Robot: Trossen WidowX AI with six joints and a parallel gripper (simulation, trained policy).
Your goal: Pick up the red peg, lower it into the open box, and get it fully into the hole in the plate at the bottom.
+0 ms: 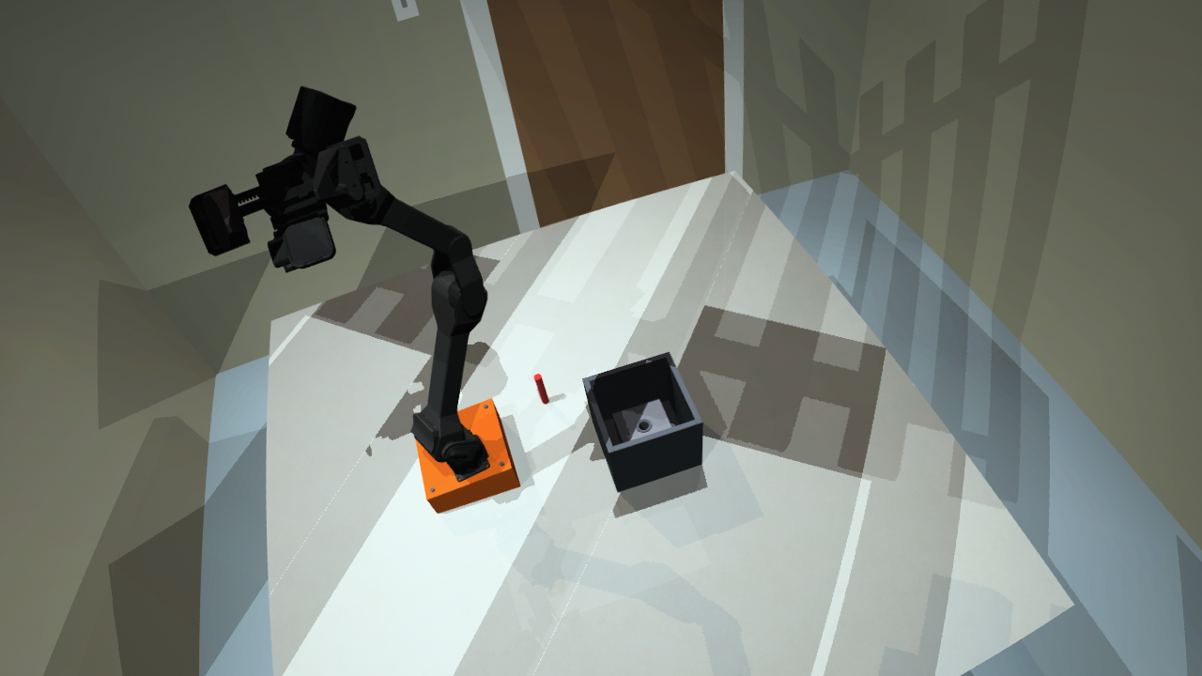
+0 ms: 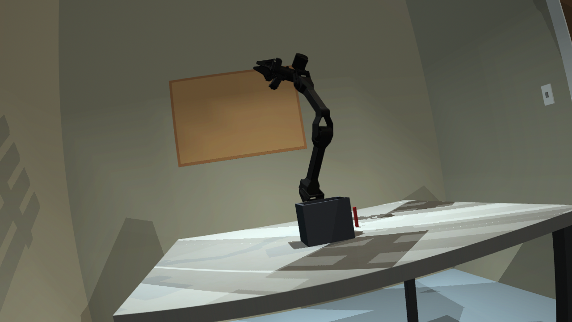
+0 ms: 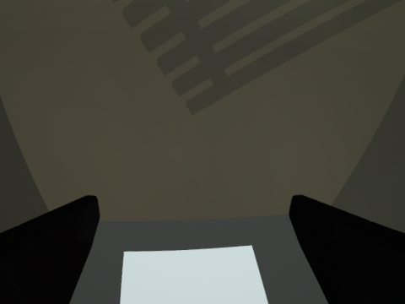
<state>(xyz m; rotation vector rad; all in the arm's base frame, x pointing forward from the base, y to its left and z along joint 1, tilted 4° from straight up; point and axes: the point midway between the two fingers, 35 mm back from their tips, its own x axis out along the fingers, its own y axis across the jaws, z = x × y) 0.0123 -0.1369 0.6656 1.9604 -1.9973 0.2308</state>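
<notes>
The red peg [image 1: 541, 389] [image 2: 355, 217] stands upright on the table, between the arm's orange base and the box in the top view. The open dark box [image 1: 659, 460] [image 2: 327, 222] stands to its right there. A light plate [image 1: 660, 413] with a round hole [image 1: 644, 425] shows on the box's floor; the hole has no peg in it. My gripper [image 1: 261, 233] [image 2: 255, 65] [image 3: 197, 207] is open and empty, raised high above the table and far from both peg and box. The wrist view shows neither peg nor box.
The orange base block [image 1: 466, 491] carries the arm and sits left of the box in the top view. The table [image 1: 756, 579] [image 2: 224, 276] bears patches of shadow and light. The box's walls rise around the plate on all sides.
</notes>
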